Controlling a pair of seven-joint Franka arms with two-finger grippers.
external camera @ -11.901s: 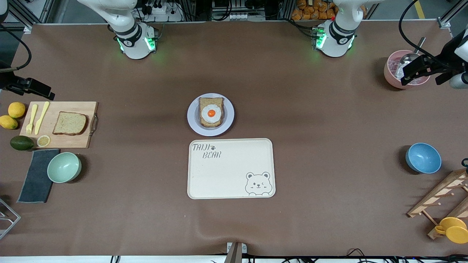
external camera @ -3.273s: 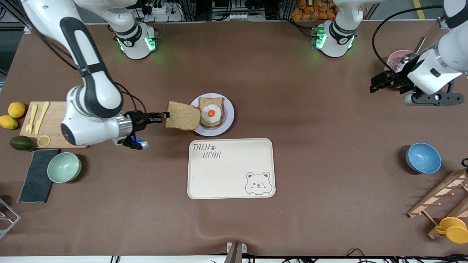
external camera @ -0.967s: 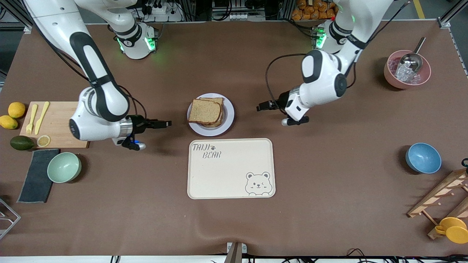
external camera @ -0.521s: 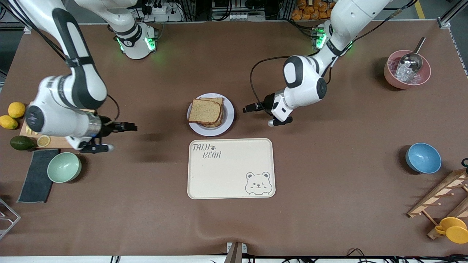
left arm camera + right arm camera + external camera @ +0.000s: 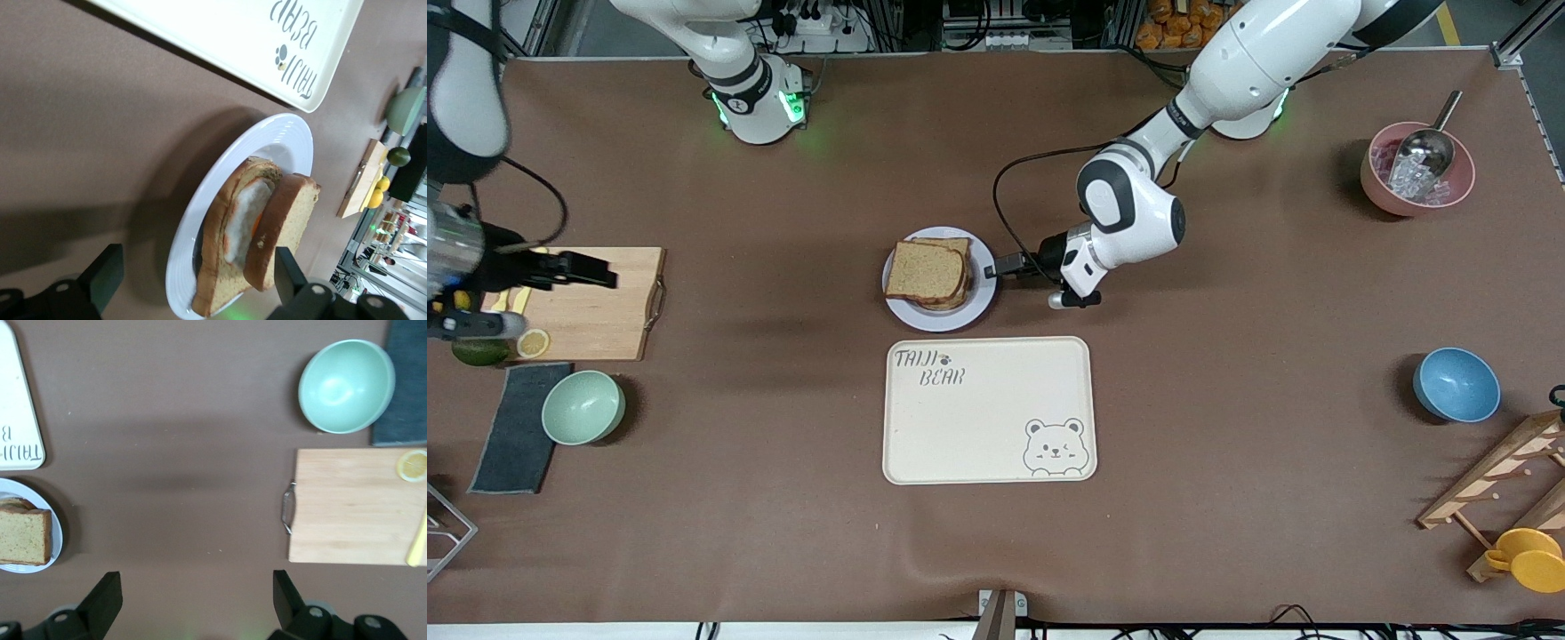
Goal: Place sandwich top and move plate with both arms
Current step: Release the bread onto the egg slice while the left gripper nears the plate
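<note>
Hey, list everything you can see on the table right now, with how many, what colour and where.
sandwich top: 1, speckled brown, on the egg slice on the plate
plate: 1, pale lavender-white, mid-table
tray: 1, cream with bear drawing, nearer the front camera than the plate
cutting board: 1, wooden, right arm's end
lemon slice: 1, yellow, on the board
green bowl: 1, mint, beside the dark cloth
blue bowl: 1, left arm's end
pink bowl: 1, holding a metal scoop and ice
wooden rack: 1, with a yellow cup
left gripper: open, at the plate's rim
right gripper: open, over the cutting board
</note>
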